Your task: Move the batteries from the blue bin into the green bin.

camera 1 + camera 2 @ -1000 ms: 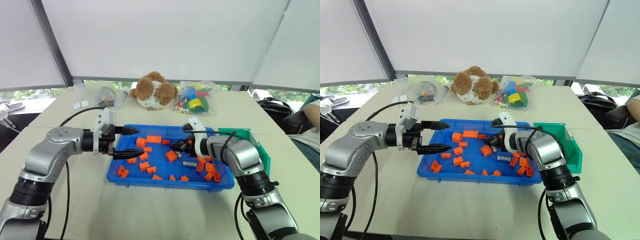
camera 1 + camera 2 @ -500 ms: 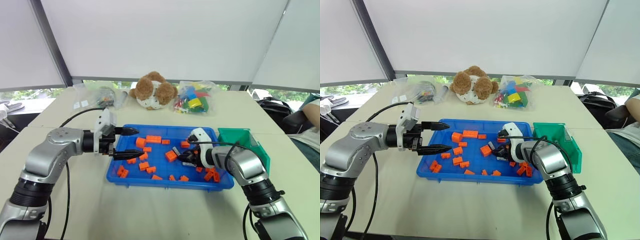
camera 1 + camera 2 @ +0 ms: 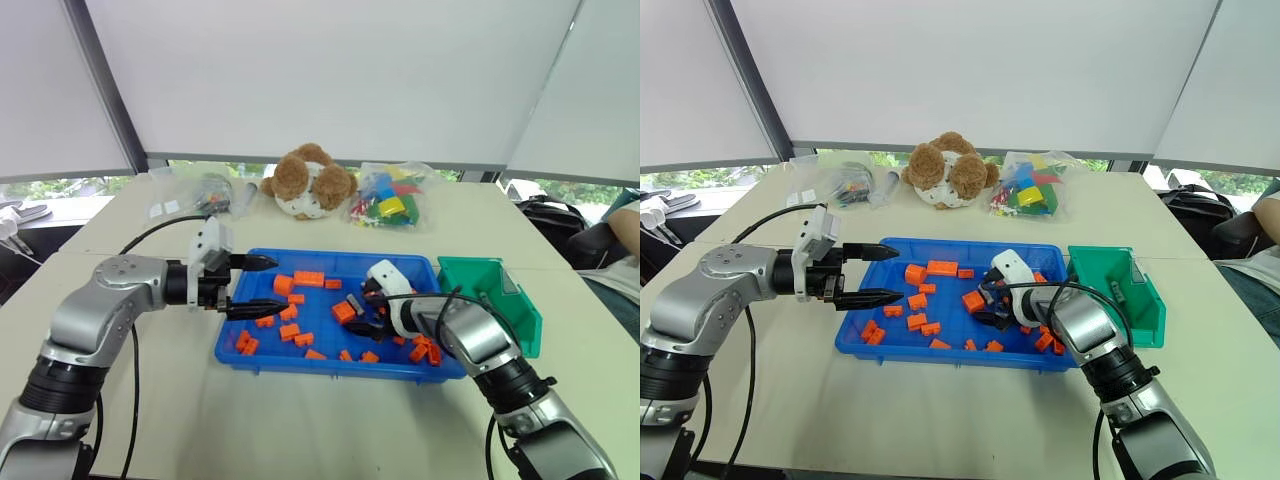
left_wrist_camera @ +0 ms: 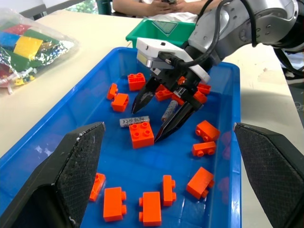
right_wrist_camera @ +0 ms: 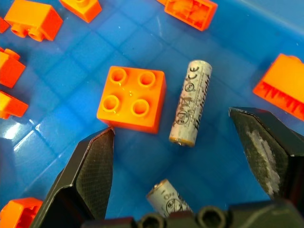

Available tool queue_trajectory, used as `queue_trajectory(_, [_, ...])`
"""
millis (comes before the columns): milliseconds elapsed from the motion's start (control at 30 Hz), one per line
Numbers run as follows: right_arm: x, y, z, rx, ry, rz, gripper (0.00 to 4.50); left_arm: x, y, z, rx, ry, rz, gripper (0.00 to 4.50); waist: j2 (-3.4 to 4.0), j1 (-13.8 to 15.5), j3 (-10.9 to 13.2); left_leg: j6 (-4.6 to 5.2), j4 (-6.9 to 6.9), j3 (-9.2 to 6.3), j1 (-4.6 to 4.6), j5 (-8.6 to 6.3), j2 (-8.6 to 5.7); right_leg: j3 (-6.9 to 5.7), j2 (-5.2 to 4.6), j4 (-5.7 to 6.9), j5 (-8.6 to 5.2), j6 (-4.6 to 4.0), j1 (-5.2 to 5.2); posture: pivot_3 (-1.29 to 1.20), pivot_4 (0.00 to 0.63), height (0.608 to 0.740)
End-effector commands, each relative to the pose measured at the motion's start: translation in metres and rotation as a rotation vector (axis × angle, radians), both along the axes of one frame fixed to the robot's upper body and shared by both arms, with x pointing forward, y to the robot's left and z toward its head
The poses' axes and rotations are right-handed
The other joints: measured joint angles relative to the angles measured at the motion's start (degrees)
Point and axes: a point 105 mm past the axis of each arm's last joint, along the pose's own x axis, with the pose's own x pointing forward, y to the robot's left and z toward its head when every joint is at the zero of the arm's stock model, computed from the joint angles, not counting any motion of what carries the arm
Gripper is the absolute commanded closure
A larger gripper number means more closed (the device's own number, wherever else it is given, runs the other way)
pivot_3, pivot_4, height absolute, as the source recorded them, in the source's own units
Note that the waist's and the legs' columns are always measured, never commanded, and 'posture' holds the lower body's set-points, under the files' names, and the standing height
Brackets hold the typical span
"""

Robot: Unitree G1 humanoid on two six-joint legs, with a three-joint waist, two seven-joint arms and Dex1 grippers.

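Observation:
The blue bin [image 3: 300, 364] sits mid-table with several orange bricks scattered in it. Two grey batteries lie on its floor: one battery [image 5: 191, 102] beside an orange square brick [image 5: 132, 98], the second battery [image 5: 166, 198] closer to the wrist. My right gripper [image 5: 172, 121] is open and hangs low over them, its fingers either side of the first battery, holding nothing. The left wrist view shows the same battery [image 4: 134, 121] between those open fingers. The green bin [image 3: 495, 300] stands just right of the blue bin. My left gripper [image 3: 278, 286] is open above the blue bin's left part.
A teddy bear [image 3: 308, 180], a bag of coloured bricks [image 3: 388, 195] and clear plastic bags [image 3: 195, 192] lie at the back of the table. A person's arm [image 3: 628, 222] shows at the right edge. Bare table lies in front of the bins.
My right gripper has opened wide, sunk lower into the blue bin and shifted a little toward its middle. The left arm has stayed still.

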Motion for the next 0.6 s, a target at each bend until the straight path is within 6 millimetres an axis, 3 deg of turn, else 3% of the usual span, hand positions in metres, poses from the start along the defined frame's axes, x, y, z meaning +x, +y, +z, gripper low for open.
queue_trajectory(33, [0.005, 0.0, -0.004, -0.023, 0.006, -0.006, 0.36, -0.003, 0.0, 0.012, 0.002, -0.056, 0.0, 0.0, 0.0, 0.0, 0.0, 0.0, 0.0, 0.0, 0.0, 0.0, 0.0, 0.0, 0.0, 0.0, 0.0, 0.0, 0.0, 0.0, 0.15, 0.71])
queue_trajectory(167, [0.009, -0.001, -0.005, -0.033, 0.001, -0.011, 1.69, -0.002, 0.0, 0.012, 0.002, -0.057, 0.002, 0.0, 0.0, 0.0, 0.0, 0.0, 0.0, 0.0, 0.0, 0.0, 0.0, 0.0, 0.0, 0.0, 0.0, 0.0, 0.01, 0.0, 0.15, 0.71])
queue_trajectory(333, [0.008, 0.0, -0.006, -0.041, 0.002, -0.003, 4.31, -0.002, 0.001, 0.013, 0.002, -0.059, 0.005, 0.0, 0.0, 0.1, 0.0, -0.01, 0.01, 0.0, 0.0, 0.0, 0.0, 0.0, 0.0, 0.0, 0.0, 0.0, 0.02, 0.0, 0.15, 0.71])
queue_trajectory(467, [0.003, -0.001, 0.005, -0.018, -0.006, 0.004, 4.46, -0.002, 0.0, 0.012, 0.002, -0.06, 0.002, 0.0, 0.0, 0.1, 0.0, -0.01, 0.01, 0.0, 0.0, 0.01, 0.0, 0.0, 0.0, 0.0, 0.0, 0.0, 0.02, 0.0, 0.15, 0.71])
queue_trajectory(600, [-0.003, -0.017, 0.055, 0.055, -0.106, -0.051, 4.46, -0.002, -0.001, 0.013, 0.0, -0.06, -0.001, 0.0, 0.01, 0.3, 0.0, -0.01, 0.01, 0.0, -0.02, 0.01, 0.0, 0.0, -0.01, 0.0, 0.0, 0.0, 0.0, 0.0, 0.15, 0.71])
